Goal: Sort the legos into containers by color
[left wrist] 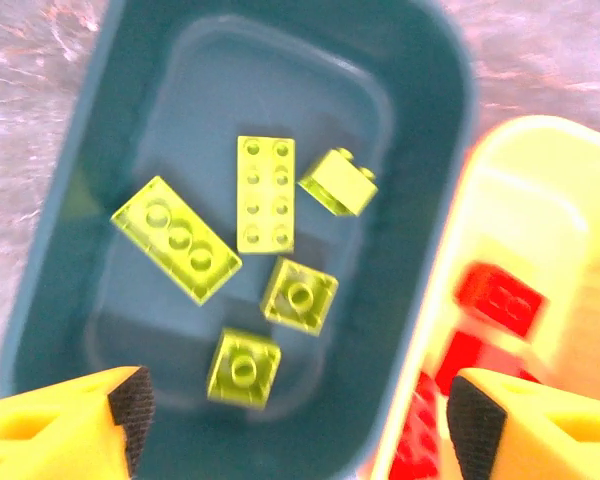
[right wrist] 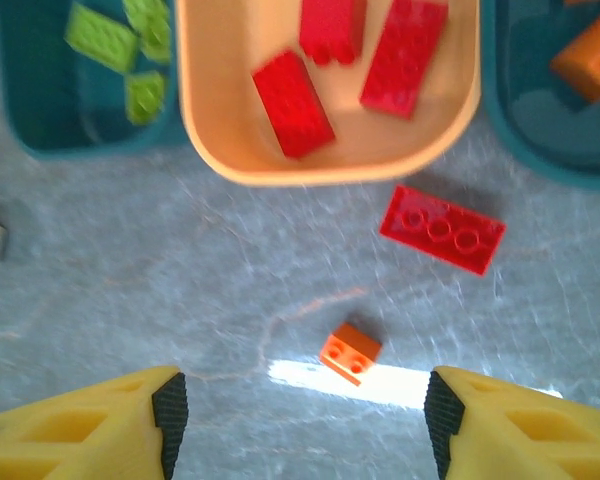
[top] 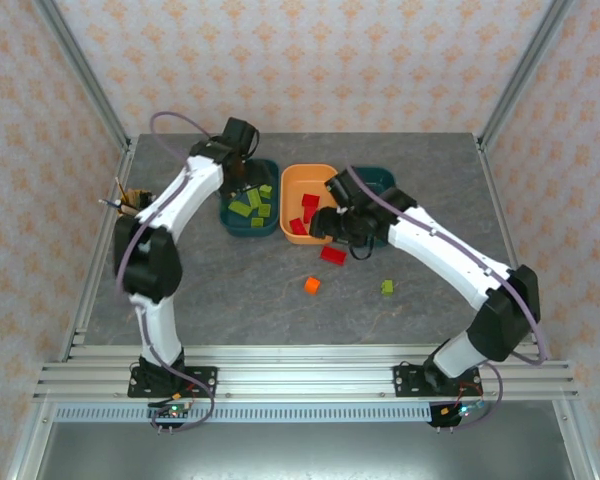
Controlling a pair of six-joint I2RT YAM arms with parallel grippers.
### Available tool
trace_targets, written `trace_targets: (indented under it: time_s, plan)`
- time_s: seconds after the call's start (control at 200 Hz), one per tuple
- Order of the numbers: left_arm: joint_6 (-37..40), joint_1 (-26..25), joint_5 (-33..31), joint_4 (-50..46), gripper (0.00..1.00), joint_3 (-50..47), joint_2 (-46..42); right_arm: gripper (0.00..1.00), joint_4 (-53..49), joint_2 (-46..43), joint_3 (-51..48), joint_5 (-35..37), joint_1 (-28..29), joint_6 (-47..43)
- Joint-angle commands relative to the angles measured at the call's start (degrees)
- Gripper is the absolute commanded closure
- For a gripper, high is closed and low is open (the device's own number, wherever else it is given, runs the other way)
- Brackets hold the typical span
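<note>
While the left arm [top: 170,215] reaches over the left teal tray [top: 250,228], the left jaws hang wide open above it with nothing in them. Five green bricks [left wrist: 265,193] lie flat inside this tray, apart from each other, and none of them touches the black pads [left wrist: 130,410]. Just beside it on the right sits the light orange tray [top: 305,180]. Three red bricks [right wrist: 292,103] lie in it.

On the grey desk [top: 230,290] in front of the trays lie three loose bricks. A small orange brick [top: 312,285] comes first. A long red brick [top: 332,254] lies just beside the near rim of the light orange tray, not inside it. A small green brick [top: 388,287] lies farther right, well apart from the others.

The right jaws hang over the desk, open wide and holding nothing. In the right wrist view the small orange brick sits on the desk between the two yellow fingers [right wrist: 500,425], not touching them. Past them is the right teal tray [right wrist: 520,130], with an orange brick [right wrist: 590,60] in it.
</note>
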Motion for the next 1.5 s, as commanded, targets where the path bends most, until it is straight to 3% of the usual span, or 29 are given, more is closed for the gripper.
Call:
trace_targets:
  time_s: [0.0,0.18,0.365,0.485,0.681,0.896,1.151,1.361,1.496]
  plan:
    - [-2.66,-4.28,-2.74,1.67,0.17,-11.12,-11.06,0.33,-5.23,3.56,-2.93,2.98,3.04,4.45]
    - [-7.81,-13.05,-4.61,4.53,0.15,-32.51,-29.57,0.29,-4.32,9.93,-4.03,1.73,7.33,18.22]
    - [-14.14,-21.39,-4.96,5.32,0.13,-48.23,-46.03,0.27,-1.72,14.49,-5.06,-0.45,9.06,27.21]
    - [-17.01,-24.90,-4.79,4.89,0.12,-54.66,-54.62,0.27,0.98,16.31,-5.74,-0.48,9.10,29.70]
    - [-18.60,-25.39,-5.97,1.52,0.12,-58.19,-64.78,0.33,2.57,20.50,-4.46,-0.12,9.01,29.72]
    - [-18.70,-25.43,-6.11,0.42,0.13,-57.85,-66.31,0.45,2.92,23.06,-3.87,0.93,8.75,29.10]
    - [-18.17,-25.43,-5.20,2.02,0.13,-57.93,-65.87,0.70,2.49,23.29,-2.84,2.93,8.65,26.62]
    - [-17.38,-25.49,-3.79,4.98,0.14,-55.63,-62.25,0.73,-4.73,17.35,0.48,9.89,8.20,20.61]
    - [-16.01,-25.53,-2.33,8.25,0.14,-50.40,-55.82,0.74,-9.16,10.29,1.97,14.34,3.55,14.90]
